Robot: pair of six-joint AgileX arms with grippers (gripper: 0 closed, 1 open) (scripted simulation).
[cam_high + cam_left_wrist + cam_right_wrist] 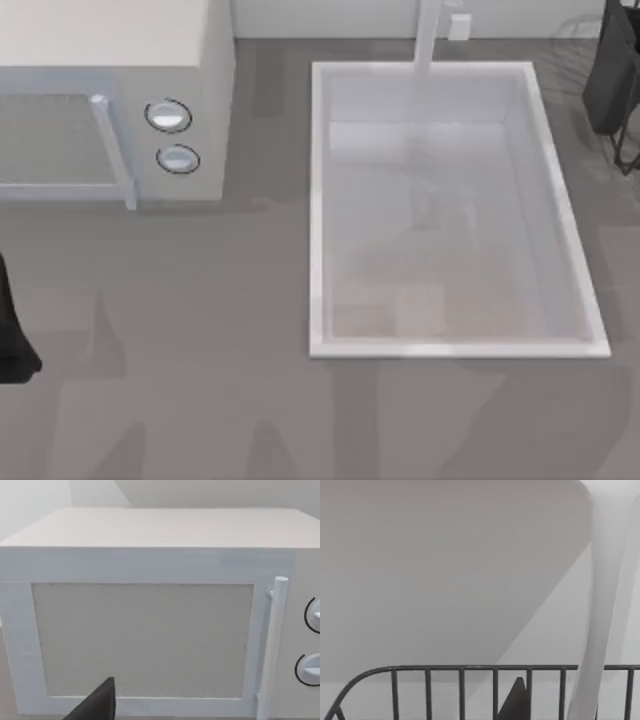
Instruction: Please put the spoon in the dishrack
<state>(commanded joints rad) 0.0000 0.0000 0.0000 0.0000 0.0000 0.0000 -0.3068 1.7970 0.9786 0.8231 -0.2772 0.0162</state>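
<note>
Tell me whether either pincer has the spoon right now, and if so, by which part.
Likely the right one, but by which part cannot be told. The left wrist view faces the microwave; the right wrist view looks over the dishrack bars. A pale, long object, likely the spoon, stands up close at the right gripper.

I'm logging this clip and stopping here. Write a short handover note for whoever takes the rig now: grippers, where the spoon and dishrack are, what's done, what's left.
Left arm: parked at the table's left edge, its wrist camera facing the microwave.
Right arm: its wrist camera looks over the dishrack, whose dark wire bars stand at the table's far right.
Sink: in the middle of the table, with nothing recognisable as a spoon inside.
Spoon: likely the pale, long object close at the right gripper; I cannot confirm it is placed.
Left to do: confirm that this is the spoon and check whether it already sits in the rack.
</note>
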